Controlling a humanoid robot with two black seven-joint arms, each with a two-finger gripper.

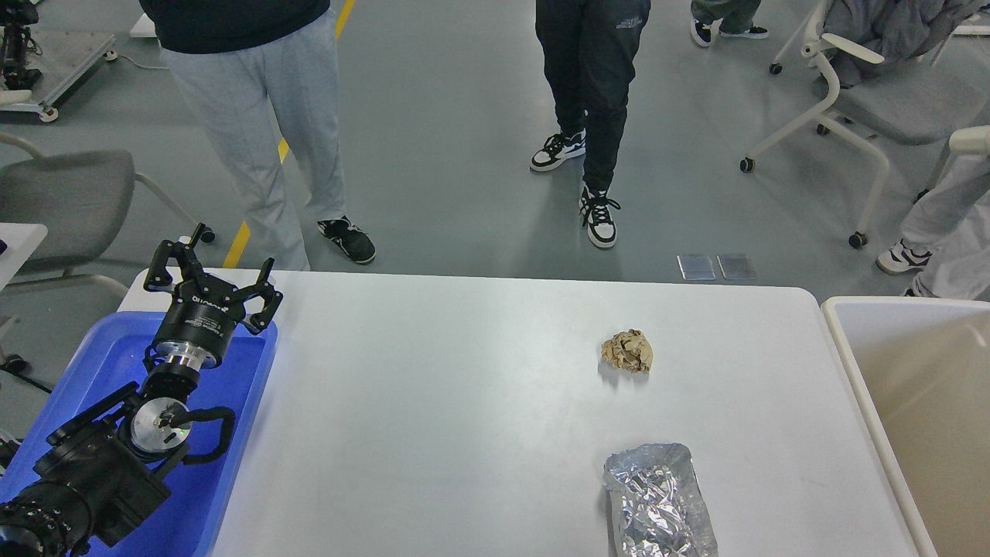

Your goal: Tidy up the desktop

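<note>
The desktop is a wide white tabletop with rounded corners. A crumpled brown paper ball lies on its right half. A crumpled silver foil bag lies near the front edge, below the ball. My left gripper is open and empty, held over the far end of the blue tray at the left. It is far from both pieces of rubbish. My right gripper is out of view.
A beige-white bin stands against the desktop's right edge. Two people stand on the floor just behind the table. A grey chair is at the far left, and wheeled chairs at the far right.
</note>
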